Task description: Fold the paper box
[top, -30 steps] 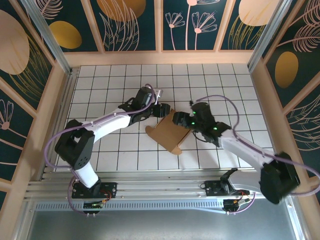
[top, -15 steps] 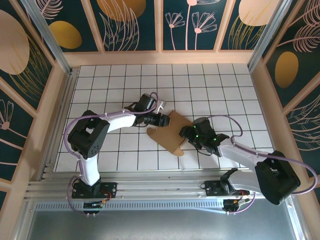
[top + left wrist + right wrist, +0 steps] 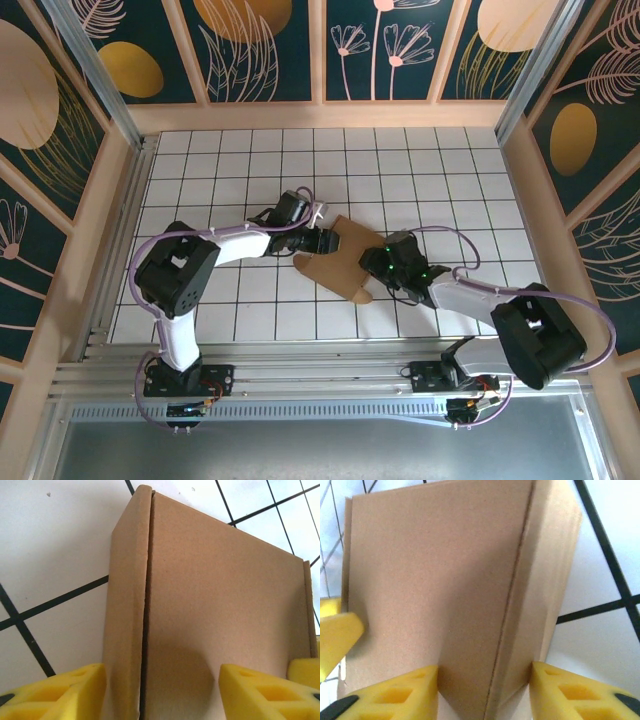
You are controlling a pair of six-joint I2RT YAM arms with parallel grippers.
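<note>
The paper box (image 3: 338, 262) is a brown cardboard piece lying at the table's middle, tilted diagonally. My left gripper (image 3: 324, 241) is at its upper-left edge and my right gripper (image 3: 373, 263) at its right edge. In the left wrist view the paper box (image 3: 215, 605) has a raised side flap (image 3: 127, 605). The left gripper (image 3: 162, 674) is open and straddles that flap, one pad outside it and one over the panel. In the right wrist view the paper box (image 3: 430, 580) has its own flap (image 3: 547, 590), and the open right gripper (image 3: 484, 672) straddles its fold.
The white gridded table (image 3: 240, 160) is bounded by wooden walls at the back (image 3: 320, 115) and along both sides. Both arms reach in low from the near edge, with their cables looping above them.
The right gripper has come down and in against the box's right edge, and its jaws have narrowed. The left arm's elbow has drawn back while its gripper stays at the box's left edge.
</note>
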